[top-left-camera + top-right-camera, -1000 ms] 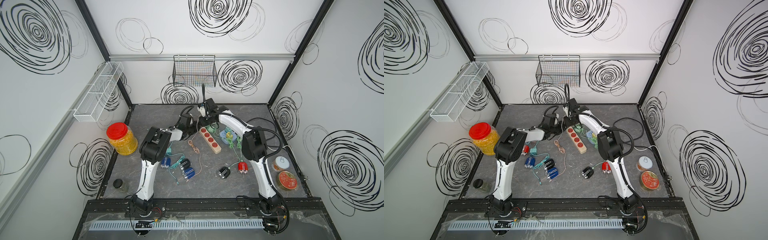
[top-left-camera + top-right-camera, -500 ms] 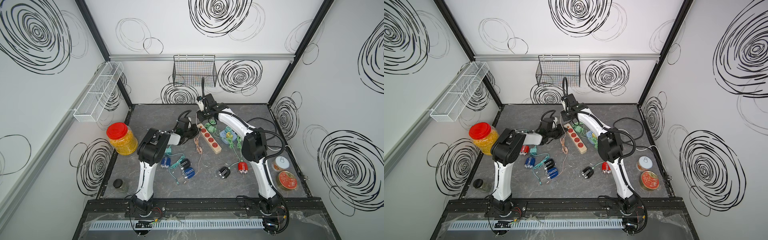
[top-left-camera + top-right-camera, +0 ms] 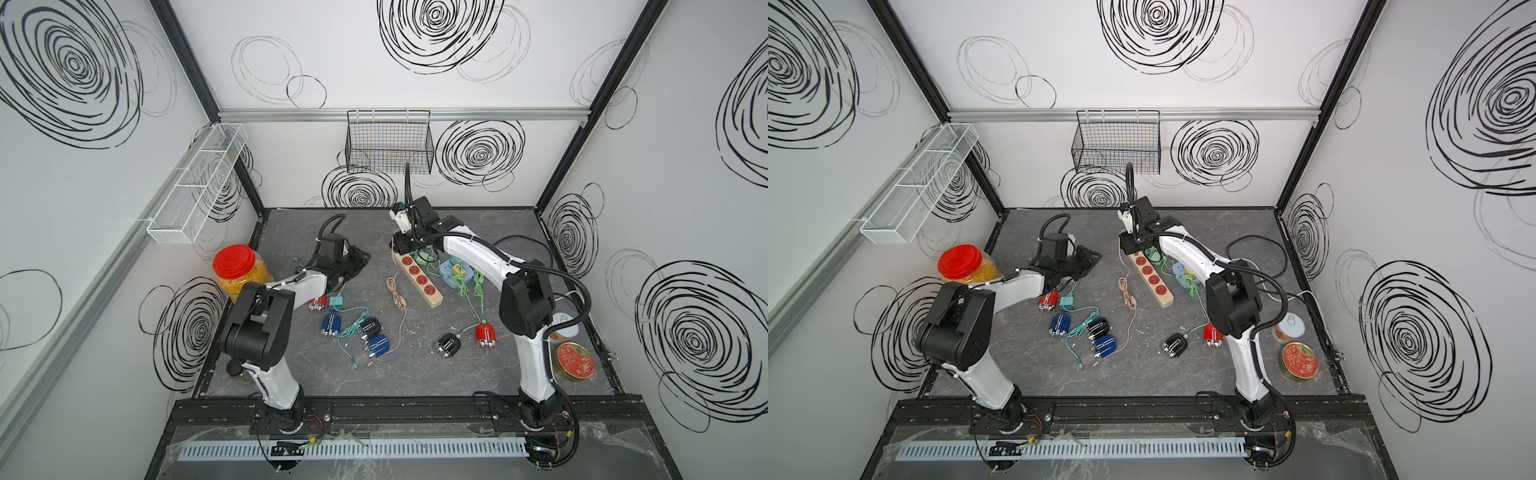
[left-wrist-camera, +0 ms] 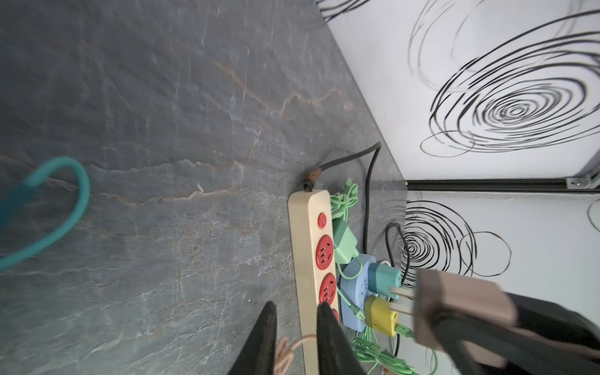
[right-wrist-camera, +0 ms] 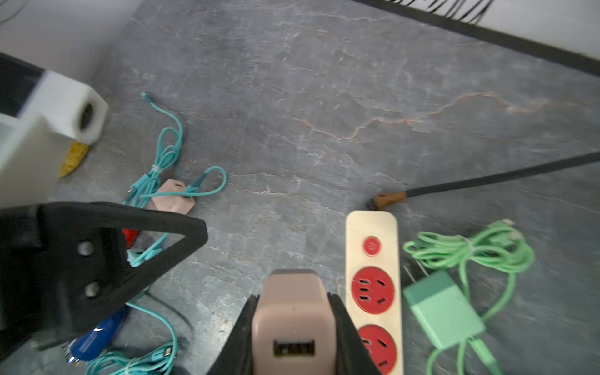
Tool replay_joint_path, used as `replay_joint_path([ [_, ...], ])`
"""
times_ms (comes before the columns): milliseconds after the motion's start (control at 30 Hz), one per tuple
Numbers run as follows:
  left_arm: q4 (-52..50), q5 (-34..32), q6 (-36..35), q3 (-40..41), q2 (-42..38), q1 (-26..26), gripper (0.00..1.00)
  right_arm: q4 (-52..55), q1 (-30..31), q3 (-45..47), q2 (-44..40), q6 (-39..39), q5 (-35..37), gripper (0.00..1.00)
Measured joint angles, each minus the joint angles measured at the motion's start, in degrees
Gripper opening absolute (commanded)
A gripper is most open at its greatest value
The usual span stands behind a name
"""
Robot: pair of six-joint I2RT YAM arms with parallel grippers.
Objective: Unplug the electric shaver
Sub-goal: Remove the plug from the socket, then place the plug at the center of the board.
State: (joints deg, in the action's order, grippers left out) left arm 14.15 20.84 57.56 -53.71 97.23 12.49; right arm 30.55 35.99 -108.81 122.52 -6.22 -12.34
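We're pinching the pink plug [image 5: 292, 324] in the right gripper [image 5: 292, 297], prongs hanging clear of the power strip [image 5: 371, 227], beside its switch end. On the left gripper [image 4: 296, 305], jaws are sitting slightly apart to the left of the pink cable [image 4: 285, 352].

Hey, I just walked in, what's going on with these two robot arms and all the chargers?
The right pincer is clamped on a pink plug adapter, held by the power strip with its prongs free of any socket. The adapter's visible USB port is empty, and a pink cable runs from the table up to the plug. The left pincer hovers open, holding nothing.
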Motion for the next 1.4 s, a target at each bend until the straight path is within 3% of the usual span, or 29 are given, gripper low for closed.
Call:
replay_joint_path([
  [200,-3.1,-0.7,-3.4,1.9,-6.7,-0.3,0.30,0.2,1.0,-12.2,12.2,-2.6,-7.8,0.18],
  [333,-5.4,-1.5,-5.8,3.8,-10.1,-0.3,0.51,0.8,1.5,-20.4,20.3,-5.0,-11.6,0.18],
  [467,-6.9,-2.1,-7.2,5.6,-13.1,-0.1,0.69,0.8,1.3,-21.6,23.3,-7.6,-13.5,0.18],
  [833,-9.0,-2.7,-9.7,8.5,-17.4,0.7,0.81,-0.1,0.2,-21.6,26.9,-12.9,-20.0,0.19],
  [933,-9.7,-2.9,-10.1,8.6,-17.9,0.9,0.83,0.0,0.5,-22.7,28.1,-13.5,-20.4,0.26],
  [1100,-10.8,-3.0,-10.4,8.8,-19.1,0.9,0.84,0.5,0.5,-23.5,28.4,-13.9,-19.3,0.30],
  [1300,-11.3,-3.3,-10.7,8.8,-20.2,0.9,0.90,2.1,0.5,-23.6,28.4,-13.5,-18.0,0.54],
  [1400,-11.8,-4.1,-10.8,8.8,-20.3,1.0,0.93,2.4,0.3,-23.8,28.4,-13.3,-17.6,0.58],
])
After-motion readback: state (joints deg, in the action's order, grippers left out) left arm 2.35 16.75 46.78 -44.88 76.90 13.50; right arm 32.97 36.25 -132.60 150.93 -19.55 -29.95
